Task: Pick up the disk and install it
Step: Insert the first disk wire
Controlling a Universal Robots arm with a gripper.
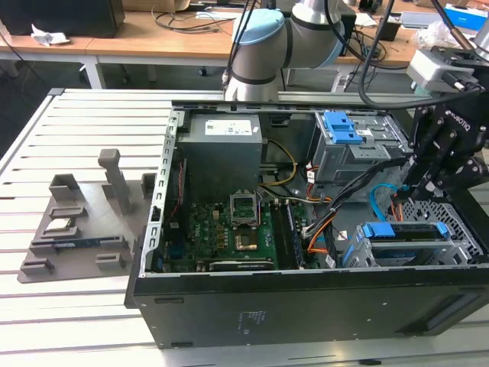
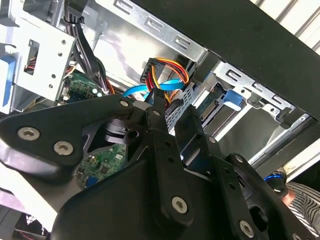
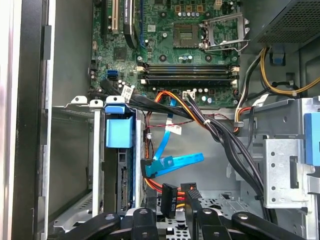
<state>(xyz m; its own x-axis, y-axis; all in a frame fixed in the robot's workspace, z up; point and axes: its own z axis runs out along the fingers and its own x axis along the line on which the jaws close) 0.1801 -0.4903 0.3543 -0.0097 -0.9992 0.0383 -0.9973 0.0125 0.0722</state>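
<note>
In the exterior view, an open black desktop computer case (image 1: 252,310) lies on its side on a slatted white table (image 1: 69,321), and the black two-finger gripper (image 1: 403,200) hangs over the case's end at the exterior view's right, just above the drive bays. The disk (image 1: 412,229), a flat drive clipped in a blue plastic bracket, sits in the lower bay of that end, directly below the gripper and apart from it. A grey metal cage with a blue plastic latch (image 1: 348,141) stands further back in the case, and a grey moulded fixture tray (image 1: 76,229) lies outside the case at its other side. In the second wrist view, the gripper (image 2: 171,106) points into the case towards a bundle of orange, red and blue cables (image 2: 167,75); whether it is open or closed I cannot tell. In the first wrist view, the disk (image 3: 120,135) stands edge-on in its bay inside the case, its bracket's blue tab uppermost, beside the green motherboard (image 3: 165,45), with the gripper (image 3: 172,217) near a black cable plug (image 3: 169,199).
</note>
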